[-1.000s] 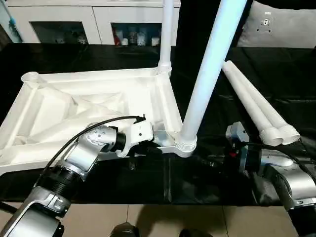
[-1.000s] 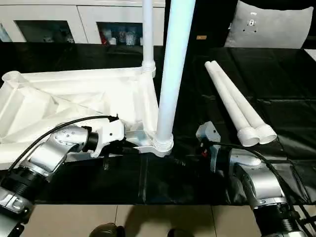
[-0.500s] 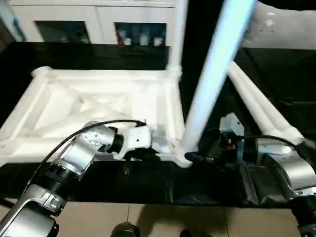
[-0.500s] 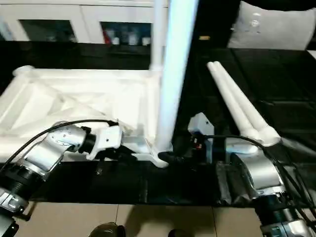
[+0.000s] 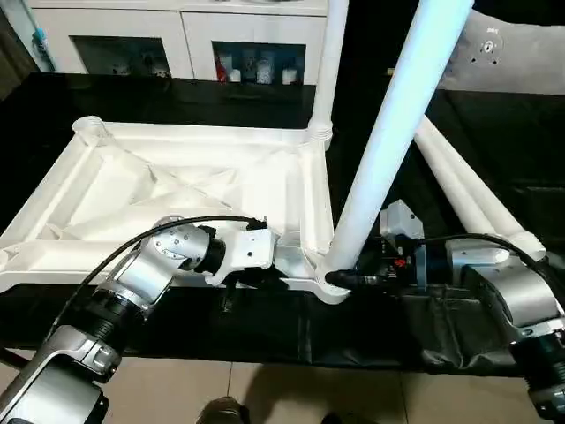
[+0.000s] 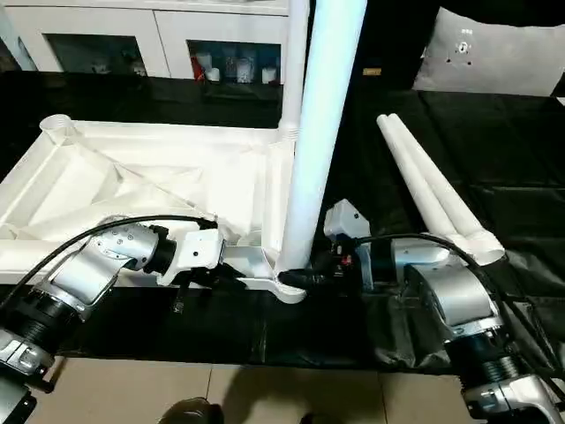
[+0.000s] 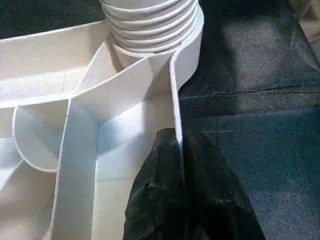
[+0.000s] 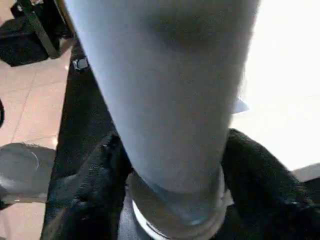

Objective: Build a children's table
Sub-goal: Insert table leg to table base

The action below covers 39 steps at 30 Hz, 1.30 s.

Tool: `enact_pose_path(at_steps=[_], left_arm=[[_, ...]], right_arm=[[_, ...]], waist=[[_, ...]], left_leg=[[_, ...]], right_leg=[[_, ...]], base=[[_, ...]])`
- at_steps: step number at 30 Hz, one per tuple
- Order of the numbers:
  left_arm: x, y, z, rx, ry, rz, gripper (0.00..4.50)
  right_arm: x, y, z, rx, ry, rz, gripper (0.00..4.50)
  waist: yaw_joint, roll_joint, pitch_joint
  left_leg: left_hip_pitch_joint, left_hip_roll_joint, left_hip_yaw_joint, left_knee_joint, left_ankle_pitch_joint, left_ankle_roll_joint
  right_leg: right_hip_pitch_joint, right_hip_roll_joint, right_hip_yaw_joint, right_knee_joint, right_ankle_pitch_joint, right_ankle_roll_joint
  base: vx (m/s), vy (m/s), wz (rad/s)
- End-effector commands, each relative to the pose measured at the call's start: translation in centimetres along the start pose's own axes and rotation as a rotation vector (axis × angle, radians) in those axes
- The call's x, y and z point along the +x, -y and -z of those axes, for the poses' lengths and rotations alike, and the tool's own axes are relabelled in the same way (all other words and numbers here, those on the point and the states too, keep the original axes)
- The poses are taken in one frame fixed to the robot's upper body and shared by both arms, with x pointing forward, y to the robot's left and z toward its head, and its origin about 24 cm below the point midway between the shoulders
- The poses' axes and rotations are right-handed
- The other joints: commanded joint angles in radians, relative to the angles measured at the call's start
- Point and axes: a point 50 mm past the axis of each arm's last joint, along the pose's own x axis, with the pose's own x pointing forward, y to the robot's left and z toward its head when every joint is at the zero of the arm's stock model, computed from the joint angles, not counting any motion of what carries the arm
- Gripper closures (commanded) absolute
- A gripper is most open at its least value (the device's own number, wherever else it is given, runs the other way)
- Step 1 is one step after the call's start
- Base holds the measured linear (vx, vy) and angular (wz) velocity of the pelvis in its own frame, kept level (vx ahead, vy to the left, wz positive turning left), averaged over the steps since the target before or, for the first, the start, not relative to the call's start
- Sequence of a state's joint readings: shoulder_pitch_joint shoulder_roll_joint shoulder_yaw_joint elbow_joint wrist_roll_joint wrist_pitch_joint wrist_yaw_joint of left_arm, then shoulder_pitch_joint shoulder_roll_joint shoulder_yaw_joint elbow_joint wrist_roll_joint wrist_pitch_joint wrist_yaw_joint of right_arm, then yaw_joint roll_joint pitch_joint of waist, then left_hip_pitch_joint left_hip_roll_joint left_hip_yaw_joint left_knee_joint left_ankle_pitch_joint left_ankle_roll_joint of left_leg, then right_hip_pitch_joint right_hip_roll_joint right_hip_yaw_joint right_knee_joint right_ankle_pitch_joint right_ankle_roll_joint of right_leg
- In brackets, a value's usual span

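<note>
The top [image 5: 177, 190] lies ribs-up on the black bench, with one leg [image 5: 322, 71] standing in its far corner at about twelve o'clock and a second leg [image 5: 388, 141] upright in the near corner socket [image 5: 327, 283], just right of centre. Two more legs [image 6: 433, 194] lie side by side on the bench at two o'clock.

Your left gripper [image 7: 177, 165] is pinched shut on the thin rim wall of the top, just beside that socket; keep it there as your anchor so the top cannot turn.

Your right gripper [image 8: 172, 195] has a finger on either side of the near leg's base, right above the threaded collar [image 7: 150, 25]. The jaws stand part open around it, and you cannot tell yet whether the pads are bearing on the plastic.

Close until the grip is firm, low on the leg where it is thickest. Then, judging by the ribbed collar, turn the leg about its own axis, keeping it plumb. The likely fault is a lean that crosses the thread, so stop and reset if the leg tilts.
</note>
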<state>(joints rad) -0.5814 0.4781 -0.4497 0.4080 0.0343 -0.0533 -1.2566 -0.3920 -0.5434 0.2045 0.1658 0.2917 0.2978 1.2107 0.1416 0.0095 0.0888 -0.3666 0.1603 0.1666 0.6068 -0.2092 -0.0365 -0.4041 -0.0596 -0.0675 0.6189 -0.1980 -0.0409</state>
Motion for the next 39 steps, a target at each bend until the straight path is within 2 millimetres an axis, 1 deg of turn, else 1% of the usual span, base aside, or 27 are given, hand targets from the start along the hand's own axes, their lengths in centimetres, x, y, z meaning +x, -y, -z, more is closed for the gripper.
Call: enact_pose_path(at_steps=[1, 5, 8, 9, 10, 11, 12, 13, 16, 17, 19, 23, 25, 30, 32, 33, 35, 36, 37, 39], left_arm=[[0.5, 0.5, 0.3, 0.030, -0.045, 0.052, 4.50], [0.5, 0.4, 0.4, 0.030, -0.044, 0.043, 4.50], [0.5, 0.3, 0.4, 0.031, -0.047, 0.040, 4.50], [0.4, 0.3, 0.4, 0.031, -0.047, 0.040, 4.50], [0.4, 0.3, 0.4, 0.030, -0.047, 0.040, 4.50], [0.4, 0.3, 0.4, 0.030, -0.048, 0.040, 4.50], [0.4, 0.3, 0.4, 0.031, -0.048, 0.040, 4.50], [0.4, 0.3, 0.4, 0.031, -0.049, 0.040, 4.50], [0.4, 0.2, 0.4, 0.033, -0.050, 0.041, 4.50], [0.4, 0.2, 0.4, 0.033, -0.050, 0.041, 4.50], [0.3, 0.2, 0.4, 0.033, -0.051, 0.041, 4.50], [0.3, 0.1, 0.5, 0.033, -0.053, 0.040, 4.50], [0.2, 0.1, 0.5, 0.033, -0.053, 0.040, 4.50], [0.2, 0.1, 0.5, 0.031, -0.053, 0.044, 4.50], [0.2, 0.1, 0.5, 0.031, -0.054, 0.044, 4.50], [0.2, 0.1, 0.5, 0.031, -0.054, 0.045, 4.50], [0.1, 0.1, 0.5, 0.031, -0.056, 0.046, 4.50], [0.1, 0.1, 0.5, 0.031, -0.056, 0.046, 4.50], [0.1, 0.1, 0.6, 0.031, -0.057, 0.047, 4.50], [0.1, 0.1, 0.6, 0.031, -0.057, 0.048, 4.50]], right_arm=[[-0.3, 0.1, 0.9, 0.023, -0.035, -0.007, 1.37], [-0.3, -0.1, 1.4, 0.047, -0.031, -0.019, 1.20], [-0.5, -0.1, 1.7, 0.033, -0.029, -0.008, 0.86], [-0.5, -0.2, 1.8, 0.022, -0.026, 0.000, 0.84], [-0.5, -0.2, 2.0, 0.010, -0.025, 0.006, 0.75], [-0.5, -0.2, 2.1, 0.004, -0.024, 0.010, 0.75], [-0.4, -0.2, 2.2, 0.002, -0.026, 0.014, 0.75], [-0.3, -0.1, 2.3, 0.002, -0.024, 0.026, 0.75], [-0.1, 0.2, 2.5, 0.006, -0.013, 0.041, 0.75], [-0.1, 0.2, 2.6, 0.007, -0.013, 0.040, 0.75], [0.0, 0.2, 2.7, 0.014, -0.008, 0.038, 0.75], [0.0, 0.3, 2.7, 0.018, 0.007, 0.039, 0.75], [0.1, 0.3, 2.7, 0.014, 0.010, 0.035, 0.75], [0.0, 0.2, 2.6, -0.005, 0.017, 0.024, 0.75], [-0.1, 0.1, 2.5, 0.046, 0.040, 0.003, 0.45], [-0.1, 0.1, 2.4, 0.052, 0.048, -0.002, 0.45], [-0.2, 0.0, 2.2, 0.045, 0.055, -0.013, 0.28], [-0.2, 0.0, 2.2, 0.045, 0.055, -0.013, 0.28], [-0.1, 0.0, 2.1, 0.026, 0.059, -0.003, 0.04], [0.0, 0.0, 2.0, 0.010, 0.063, 0.013, 0.04]], waist=[[-0.007, -0.008, -0.082], [-0.007, -0.009, -0.083], [-0.006, -0.011, -0.083], [-0.005, -0.006, -0.083], [-0.005, -0.008, -0.083], [-0.004, -0.006, -0.082], [-0.006, -0.009, -0.082], [-0.005, -0.004, -0.082], [-0.007, -0.007, -0.081], [-0.006, -0.005, -0.081], [-0.006, -0.006, -0.081], [-0.006, -0.005, -0.082], [-0.006, -0.005, -0.082], [-0.006, -0.005, -0.082], [-0.005, -0.004, -0.082], [-0.004, -0.003, -0.082], [-0.004, -0.003, -0.082], [-0.004, -0.003, -0.082], [-0.005, -0.003, -0.082], [-0.005, -0.003, -0.081]], left_leg=[[0.008, 0.074, -0.019, -0.062, -0.013, 0.098], [0.008, 0.076, -0.020, -0.062, -0.024, 0.097], [0.007, 0.075, -0.020, -0.062, -0.028, 0.096], [0.008, 0.076, -0.020, -0.062, -0.034, 0.092], [0.008, 0.076, -0.019, -0.062, -0.038, 0.091], [0.008, 0.075, -0.020, -0.062, -0.043, 0.087], [0.006, 0.074, -0.020, -0.063, -0.044, 0.084], [0.007, 0.074, -0.020, -0.063, -0.049, 0.082], [0.007, 0.073, -0.020, -0.064, -0.067, 0.076], [0.009, 0.074, -0.020, -0.065, -0.075, 0.072], [0.007, 0.074, -0.020, -0.065, -0.068, 0.071], [0.008, 0.076, -0.021, -0.064, -0.063, 0.076], [0.007, 0.075, -0.020, -0.064, -0.067, 0.075], [0.007, 0.075, -0.020, -0.064, -0.068, 0.076], [0.007, 0.075, -0.020, -0.064, -0.067, 0.081], [0.007, 0.076, -0.020, -0.064, -0.067, 0.082], [0.006, 0.077, -0.021, -0.064, -0.068, 0.083], [0.007, 0.077, -0.021, -0.064, -0.071, 0.081], [0.008, 0.076, -0.021, -0.065, -0.074, 0.077], [0.008, 0.076, -0.021, -0.066, -0.078, 0.073]], right_leg=[[0.059, -0.101, 0.058, -0.054, -0.043, -0.239], [0.060, -0.101, 0.057, -0.053, -0.032, -0.246], [0.061, -0.101, 0.058, -0.054, -0.037, -0.244], [0.060, -0.103, 0.058, -0.055, -0.048, -0.242], [0.060, -0.102, 0.058, -0.057, -0.052, -0.240], [0.060, -0.103, 0.058, -0.058, -0.058, -0.239], [0.062, -0.102, 0.058, -0.057, -0.057, -0.239], [0.061, -0.102, 0.057, -0.059, -0.066, -0.240], [0.061, -0.101, 0.058, -0.062, -0.090, -0.237], [0.060, -0.102, 0.058, -0.064, -0.107, -0.235], [0.062, -0.100, 0.058, -0.061, -0.093, -0.236], [0.060, -0.100, 0.057, -0.059, -0.075, -0.240], [0.061, -0.101, 0.057, -0.060, -0.077, -0.244], [0.061, -0.100, 0.057, -0.060, -0.081, -0.239], [0.062, -0.099, 0.057, -0.060, -0.080, -0.242], [0.061, -0.100, 0.057, -0.060, -0.078, -0.243], [0.061, -0.100, 0.057, -0.059, -0.075, -0.244], [0.061, -0.100, 0.056, -0.060, -0.079, -0.243], [0.060, -0.100, 0.056, -0.061, -0.085, -0.243], [0.061, -0.101, 0.057, -0.062, -0.094, -0.241]], base=[[0.000, 0.000, 0.00], [0.000, 0.000, 0.00], [0.000, 0.000, 0.00], [0.000, 0.000, 0.00], [0.000, 0.000, 0.00], [0.000, 0.000, 0.00], [0.000, 0.000, 0.00], [0.000, 0.000, 0.00], [0.000, 0.000, 0.00], [0.000, 0.000, 0.00], [0.000, 0.000, 0.00], [0.000, 0.000, 0.00], [0.000, 0.000, 0.00], [0.000, 0.000, 0.00], [0.000, 0.000, 0.00], [0.000, 0.000, 0.00], [0.000, 0.000, 0.00], [0.000, 0.000, 0.00], [0.000, 0.000, 0.00], [0.000, 0.000, 0.00]])
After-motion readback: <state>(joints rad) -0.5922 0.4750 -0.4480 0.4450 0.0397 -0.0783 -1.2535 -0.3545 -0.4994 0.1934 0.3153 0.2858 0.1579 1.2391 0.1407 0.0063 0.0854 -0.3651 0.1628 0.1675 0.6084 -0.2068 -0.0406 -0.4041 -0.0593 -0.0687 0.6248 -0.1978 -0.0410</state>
